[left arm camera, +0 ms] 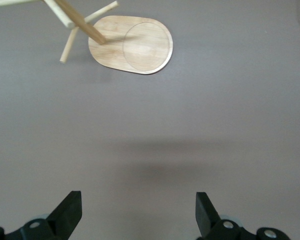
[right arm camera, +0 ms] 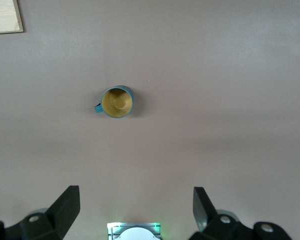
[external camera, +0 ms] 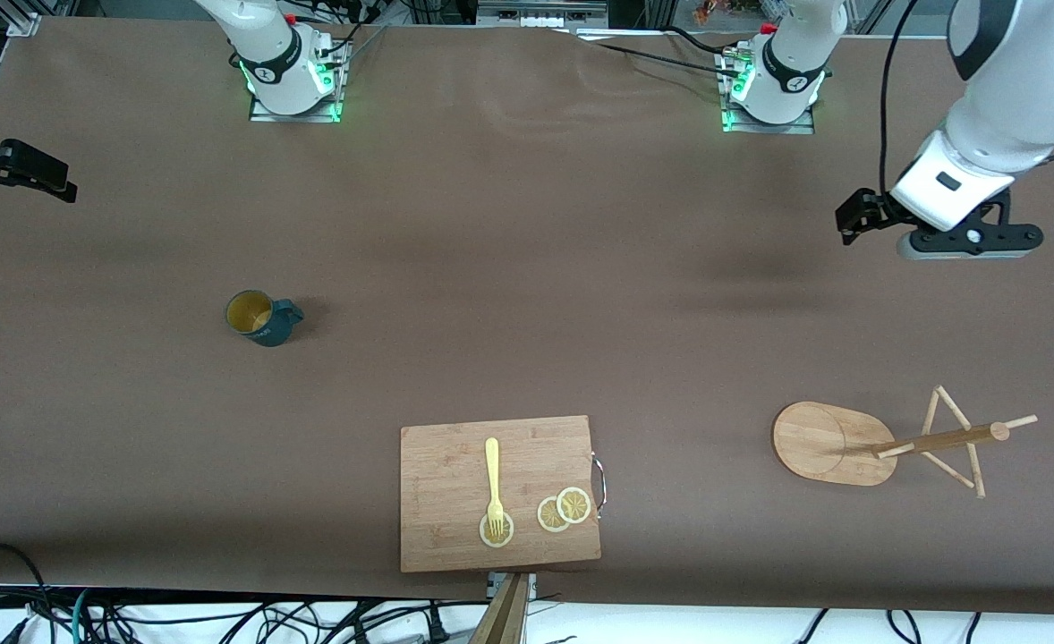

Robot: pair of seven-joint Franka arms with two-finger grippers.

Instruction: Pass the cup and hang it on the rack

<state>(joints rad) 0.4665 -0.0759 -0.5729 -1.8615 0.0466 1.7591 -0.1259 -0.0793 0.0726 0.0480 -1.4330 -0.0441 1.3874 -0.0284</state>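
The cup [external camera: 259, 317], dark teal with an ochre inside, stands upright on the table toward the right arm's end, its handle pointing toward the left arm's end. It also shows in the right wrist view [right arm camera: 117, 102]. The rack [external camera: 827, 443] stands upright toward the left arm's end, with its pole [external camera: 939, 440] and thin pegs; its oval base shows in the left wrist view [left arm camera: 135, 45]. My left gripper [external camera: 852, 222] is open and empty, up over bare table [left arm camera: 139, 212]. My right gripper [right arm camera: 136, 200] is open and empty, high over the right arm's end of the table, at the edge of the front view.
A wooden cutting board [external camera: 446, 546] with a metal handle lies near the table's front edge, with a yellow fork [external camera: 493, 474] and lemon slices [external camera: 565, 510] on it. My right gripper's black fingers stick in at the right arm's end of the table.
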